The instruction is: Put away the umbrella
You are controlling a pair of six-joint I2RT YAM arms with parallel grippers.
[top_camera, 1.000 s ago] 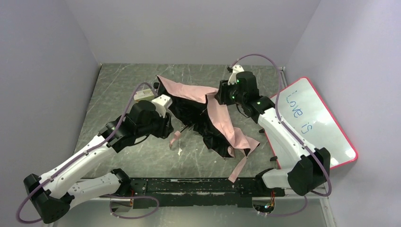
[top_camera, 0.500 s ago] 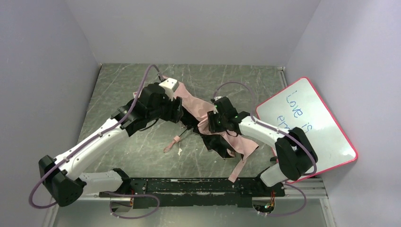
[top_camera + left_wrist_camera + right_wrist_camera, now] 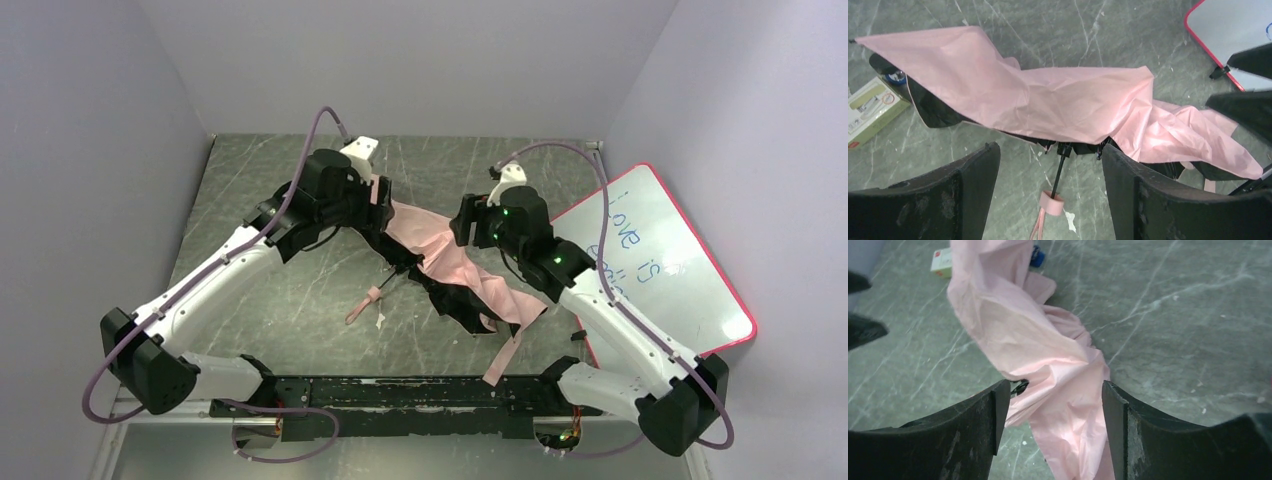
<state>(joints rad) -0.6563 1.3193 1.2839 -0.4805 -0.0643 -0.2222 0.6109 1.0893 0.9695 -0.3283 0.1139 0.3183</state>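
Note:
The pale pink umbrella (image 3: 450, 262) lies collapsed and crumpled on the table, black inner side showing at its edges. Its thin black shaft (image 3: 1060, 170) ends in a small pink handle (image 3: 1052, 201), from which the strap (image 3: 355, 312) trails. My left gripper (image 3: 377, 197) hovers open above the canopy's far left end; in the left wrist view (image 3: 1049, 150) its jaws stand wide apart over the shaft, holding nothing. My right gripper (image 3: 466, 226) hovers open over the middle of the canopy; pink fabric (image 3: 1058, 365) shows below its spread jaws (image 3: 1055, 390), apart from them.
A red-framed whiteboard (image 3: 660, 262) with blue writing leans at the right wall. A small white and green box (image 3: 870, 107) and a blue object (image 3: 897, 76) lie by the canopy's far left end. A long pink strip (image 3: 505, 352) reaches the table's near edge.
The left gripper has moved from the umbrella's left side up to its far end. The right gripper dipped to the canopy, then drew back. The canopy has dropped flatter.

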